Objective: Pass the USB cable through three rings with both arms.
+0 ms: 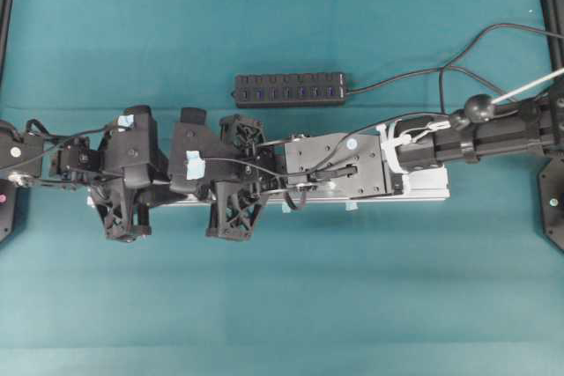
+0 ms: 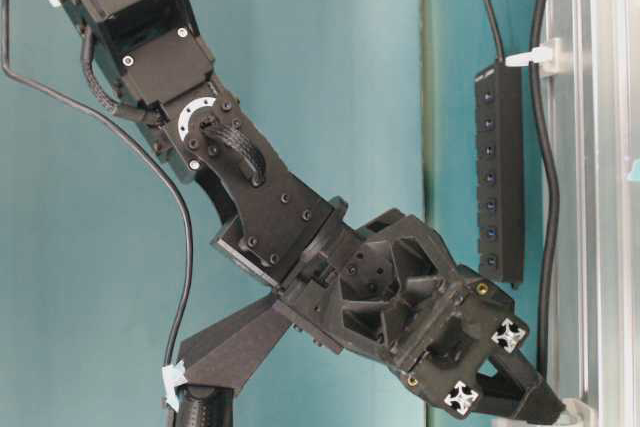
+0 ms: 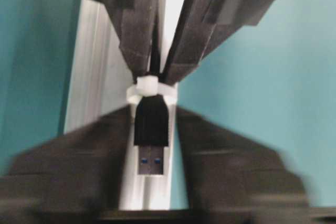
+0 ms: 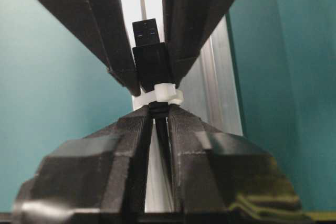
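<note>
USB plug [image 4: 147,51] pokes through a white ring [image 4: 163,94] on the silver rail [image 3: 97,72], teal tabletop [image 1: 264,305] beneath. Right pincer [image 4: 159,116] is clamped on the USB cable [image 4: 160,109] just behind the ring. Left pincer [image 3: 152,145] flanks the plug from the other side, blurred; its grip cannot be told.

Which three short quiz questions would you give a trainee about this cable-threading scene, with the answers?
1. True or false: the USB plug has already come through the white ring.
2. Which gripper is shut on the cable behind that ring? A) left gripper B) right gripper
3. Fill in: the ring stands on a silver ____.
Key: 1 true; 2 B; 3 rail.
</note>
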{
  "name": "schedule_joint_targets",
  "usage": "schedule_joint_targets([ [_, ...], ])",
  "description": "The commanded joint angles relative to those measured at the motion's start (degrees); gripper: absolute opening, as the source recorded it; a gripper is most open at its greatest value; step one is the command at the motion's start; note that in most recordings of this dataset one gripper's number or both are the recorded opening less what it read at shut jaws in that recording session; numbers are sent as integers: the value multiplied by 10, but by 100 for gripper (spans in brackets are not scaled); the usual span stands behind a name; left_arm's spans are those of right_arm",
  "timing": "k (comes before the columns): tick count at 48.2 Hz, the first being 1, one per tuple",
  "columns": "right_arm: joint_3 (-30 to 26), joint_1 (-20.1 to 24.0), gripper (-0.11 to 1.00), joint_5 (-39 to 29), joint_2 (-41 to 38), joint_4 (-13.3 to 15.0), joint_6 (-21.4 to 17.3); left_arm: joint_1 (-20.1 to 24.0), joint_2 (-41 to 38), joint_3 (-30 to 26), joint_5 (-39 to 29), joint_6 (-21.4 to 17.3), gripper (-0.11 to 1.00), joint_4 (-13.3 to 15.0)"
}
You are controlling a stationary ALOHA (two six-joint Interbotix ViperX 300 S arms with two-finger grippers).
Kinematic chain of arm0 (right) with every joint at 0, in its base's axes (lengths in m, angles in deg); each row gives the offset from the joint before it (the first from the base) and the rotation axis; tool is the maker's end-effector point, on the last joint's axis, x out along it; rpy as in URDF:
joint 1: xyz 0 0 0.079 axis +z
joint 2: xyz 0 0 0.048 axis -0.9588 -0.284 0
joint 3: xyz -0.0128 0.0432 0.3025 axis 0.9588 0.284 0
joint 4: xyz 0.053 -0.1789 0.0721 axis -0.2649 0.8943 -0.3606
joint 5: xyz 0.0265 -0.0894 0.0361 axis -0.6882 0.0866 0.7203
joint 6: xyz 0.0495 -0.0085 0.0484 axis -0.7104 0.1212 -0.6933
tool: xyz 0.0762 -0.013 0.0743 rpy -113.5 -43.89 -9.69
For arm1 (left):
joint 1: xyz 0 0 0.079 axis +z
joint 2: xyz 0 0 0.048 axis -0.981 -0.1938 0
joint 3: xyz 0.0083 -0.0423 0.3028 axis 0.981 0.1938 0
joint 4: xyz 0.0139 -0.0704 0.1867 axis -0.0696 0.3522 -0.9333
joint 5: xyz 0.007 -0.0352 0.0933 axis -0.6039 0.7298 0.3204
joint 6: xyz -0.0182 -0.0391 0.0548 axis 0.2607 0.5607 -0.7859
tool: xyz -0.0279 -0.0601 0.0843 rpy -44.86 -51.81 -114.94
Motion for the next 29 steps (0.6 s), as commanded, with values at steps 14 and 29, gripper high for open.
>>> schedule_joint_targets([
  [14,2,4,-6,-14,11,-1,-7,-8,5,-7,-6,-12,22,-1],
  [29,28,4,3,-37,39,-1,-2,-9,29,-4,-45,-13,22,-1],
])
